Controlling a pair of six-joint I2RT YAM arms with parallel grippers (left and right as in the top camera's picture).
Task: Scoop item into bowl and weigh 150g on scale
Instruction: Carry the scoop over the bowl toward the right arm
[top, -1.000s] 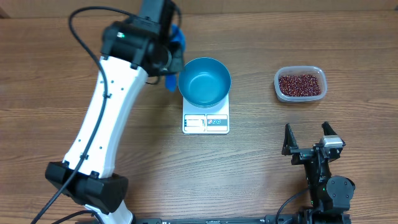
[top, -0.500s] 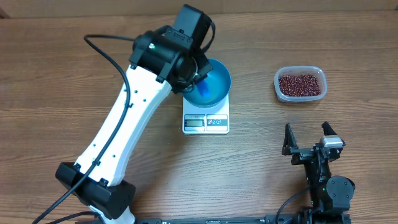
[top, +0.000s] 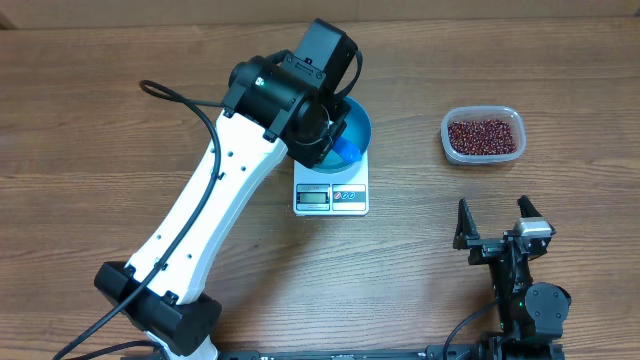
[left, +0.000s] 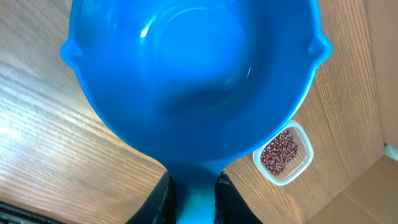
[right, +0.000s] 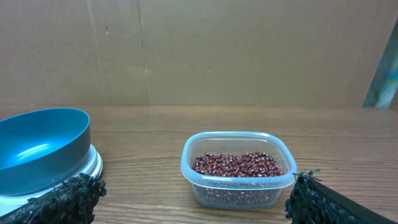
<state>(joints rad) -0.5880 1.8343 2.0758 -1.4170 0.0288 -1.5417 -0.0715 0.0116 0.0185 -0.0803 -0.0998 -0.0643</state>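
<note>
Setting: a wooden table (top: 560, 60), shown from overhead and from both wrist cameras.
Left arm: white, running from the lower left of the overhead frame to the upper centre, where its wrist hangs over the bowl.
Left gripper (left: 193, 193): clenched on the handle of a bright blue scoop (left: 186, 74). Black fingers (left: 163, 196) pinch the handle at the bottom centre of the left wrist view.
Scoop: empty, with no beans in its cup. It fills most of the left wrist view. From overhead, only a sliver shows, over the bowl's inside.
Bowl (top: 362, 128): teal, upper centre, resting on the scale and mostly hidden by the arm. The part of its inside seen from the right wrist holds no beans.
Scale (top: 331, 197): white, with its display edge toward the bottom of the frame. The reading is too small to make out.
Beans (top: 483, 135): heaped in a clear tub (top: 444, 135) at the upper right, well apart from the bowl.
Right gripper (top: 493, 222): released, with its jaws wide and nothing between them. It sits at the lower right, facing the tub.
Stage (judgement): nothing is weighed yet, and the scoop must go to the tub to load.
Risk, bowl: the scoop could clip the rim on leaving and nudge the bowl off the scale.
Risk, tub: the light tub may slide or tip when the scoop digs in, since nothing steadies it.
Risk, carry: a heaped scoop may shed beans onto the table on its way to the bowl.
Risk, weight: a full pour could overshoot the target.
</note>
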